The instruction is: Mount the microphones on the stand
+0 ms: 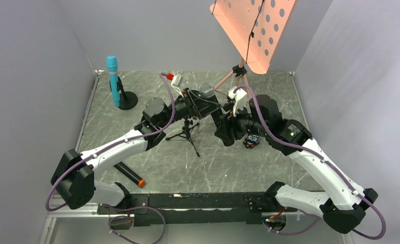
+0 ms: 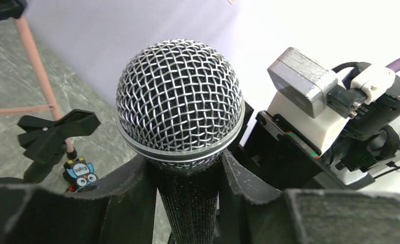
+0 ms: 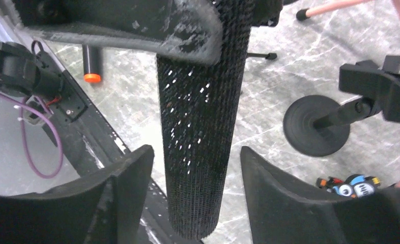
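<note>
The counter [image 1: 228,162] is a flat slab with a grey-green marbled pattern veined in white. Smooth, pale grey walls close it in on three sides. At the back, a peach-pink sheet punched with round holes [image 1: 254,30] tilts above thin pink tube legs.

My left pincer [image 2: 185,162] is clamped on the black microphone with the silver mesh head [image 2: 180,96]. It grips the rough, woven-looking black handle just under the wire ball and its bright metal ring. The microphone hangs above the middle of the counter, between my two arms.

My right pincer [image 3: 197,157] stands wide around the lower part of that handle. Its matte black fingers [image 3: 121,178] sit just beside the handle on either side, with thin slivers of counter showing between.

The teal-blue stick microphone [image 1: 114,81] stands on end in a black stand with a round disc foot [image 1: 128,100] near the far left corner. The black stick microphone with the orange-red end [image 1: 129,174] lies flat on the counter close to my left arm's base. A small black tripod stand [image 1: 188,133] sits on thin splayed legs below my left pincer.

In the right wrist view, a second black disc-footed stand with a forked clip [image 3: 315,127] rises on a slim stem. A tiny colourful toy figure [image 3: 355,185] lies near its foot.
</note>
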Controlling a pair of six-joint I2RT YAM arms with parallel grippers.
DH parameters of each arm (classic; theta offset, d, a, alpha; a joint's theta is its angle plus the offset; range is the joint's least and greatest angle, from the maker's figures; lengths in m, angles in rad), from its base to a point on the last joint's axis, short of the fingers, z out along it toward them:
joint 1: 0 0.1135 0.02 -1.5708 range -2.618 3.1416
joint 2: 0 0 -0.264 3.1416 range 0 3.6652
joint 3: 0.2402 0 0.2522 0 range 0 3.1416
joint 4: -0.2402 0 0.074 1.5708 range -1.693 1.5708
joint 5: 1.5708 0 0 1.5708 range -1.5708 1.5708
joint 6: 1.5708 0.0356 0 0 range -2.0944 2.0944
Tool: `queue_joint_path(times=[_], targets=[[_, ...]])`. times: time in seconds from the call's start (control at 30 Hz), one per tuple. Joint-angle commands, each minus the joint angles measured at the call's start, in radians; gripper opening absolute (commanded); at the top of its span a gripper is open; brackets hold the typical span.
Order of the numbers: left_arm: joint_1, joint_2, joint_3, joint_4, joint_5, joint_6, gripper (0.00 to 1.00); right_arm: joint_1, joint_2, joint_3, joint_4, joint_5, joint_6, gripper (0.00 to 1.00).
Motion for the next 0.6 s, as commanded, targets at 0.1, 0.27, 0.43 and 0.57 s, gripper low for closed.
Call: queue_joint_path(times=[0.1, 0.27, 0.43, 0.57], targets=[[0.059, -0.079, -0.006, 0.042, 0.039, 0.057, 0.00, -0.001, -0.047, -0.015, 0.048, -0.005, -0.046, 0.83], [0.118, -0.206, 0.033, -0.239, 0.004, 0.250, 0.00, -0.033, -0.095, -0.047, 0.052, 0.021, -0.109, 0.94], [0.180, -0.295, 0.123, -0.480, -0.043, 0.430, 0.00, -0.097, -0.186, -0.121, 0.060, -0.024, -0.167, 1.00], [0.216, -0.302, 0.203, -0.544, -0.051, 0.520, 0.00, -0.152, -0.224, -0.210, 0.073, -0.201, -0.355, 1.00]])
